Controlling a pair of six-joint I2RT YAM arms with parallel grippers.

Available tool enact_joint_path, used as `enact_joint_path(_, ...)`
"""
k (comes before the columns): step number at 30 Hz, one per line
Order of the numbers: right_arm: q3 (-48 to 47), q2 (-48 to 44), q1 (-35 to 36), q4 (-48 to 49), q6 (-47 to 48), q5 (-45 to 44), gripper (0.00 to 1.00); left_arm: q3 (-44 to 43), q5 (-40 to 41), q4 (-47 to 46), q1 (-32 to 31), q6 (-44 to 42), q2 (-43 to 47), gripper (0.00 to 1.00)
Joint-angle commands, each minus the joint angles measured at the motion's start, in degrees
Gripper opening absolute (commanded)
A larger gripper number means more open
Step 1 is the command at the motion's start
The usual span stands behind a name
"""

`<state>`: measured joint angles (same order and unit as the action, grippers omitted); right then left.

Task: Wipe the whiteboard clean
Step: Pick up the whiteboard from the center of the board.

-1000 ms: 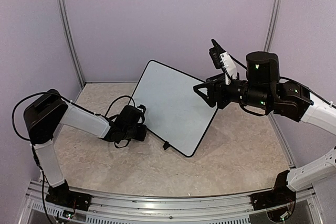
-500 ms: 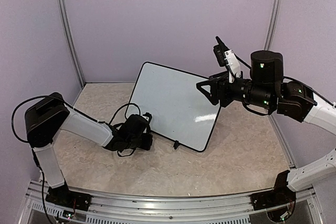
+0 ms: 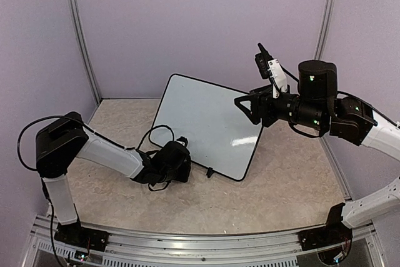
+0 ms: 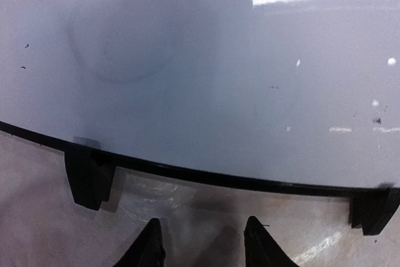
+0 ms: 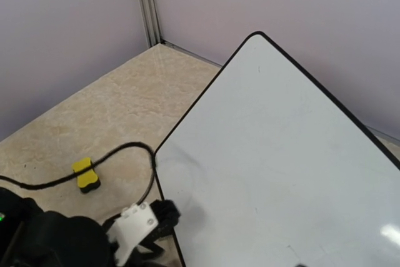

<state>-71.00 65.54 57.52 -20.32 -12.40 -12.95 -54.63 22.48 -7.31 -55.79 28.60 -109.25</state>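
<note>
Both arms were the same build: fat black joint blocks with white shells between. The left arm [image 3: 106,152], at 8 o'clock, had a looping black cable [image 5: 128,146]. The right arm [image 3: 381,137], at 3 o'clock, had little green lights [image 3: 304,80] and a white bracket [image 3: 275,74]. The left gripper [image 4: 203,242] had pointy black fingers [image 4: 152,246].

Lilac walls [image 3: 200,23]; beige marbled tabletop [image 3: 281,192]; metal posts [image 3: 81,42].
</note>
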Motion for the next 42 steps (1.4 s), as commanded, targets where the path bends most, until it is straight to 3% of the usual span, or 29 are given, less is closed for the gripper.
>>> enact_joint_path(1,-0.50,-0.93,-0.44,0.11,-0.62,-0.92,0.59,7.05,-2.14,-3.41,1.83,-2.14,6.56,0.53)
enact_joint_path(5,-0.03,-0.81,-0.53,1.20,-0.17,-0.87,0.59,10.72,-5.52,-4.74,5.57,-7.46,11.56,0.66)
enact_joint_path(8,-0.40,-0.23,-0.59,1.48,0.25,-0.37,0.59,11.15,-8.55,-4.88,8.57,-12.02,12.24,0.68)
enact_joint_path(18,0.10,0.64,-0.65,2.06,0.63,2.05,0.59,11.07,-8.81,-8.93,11.23,-19.45,8.80,0.63)
enact_joint_path(28,0.56,-0.15,-0.87,2.09,0.44,1.62,0.59,9.66,-10.22,-12.91,10.06,-20.43,3.17,0.54)
enact_joint_path(35,-0.01,-0.03,-0.93,1.81,0.05,1.57,0.59,5.18,-6.56,-11.57,8.45,-17.66,-1.23,0.39)
enact_joint_path(38,-0.20,0.23,-1.04,1.77,0.11,1.29,0.60,3.61,-3.10,-10.35,6.74,-15.99,-3.16,0.18)
enact_joint_path(42,-0.82,0.77,-1.02,1.69,0.12,1.26,0.60,2.71,0.61,-8.79,4.55,-13.44,-4.62,0.06)
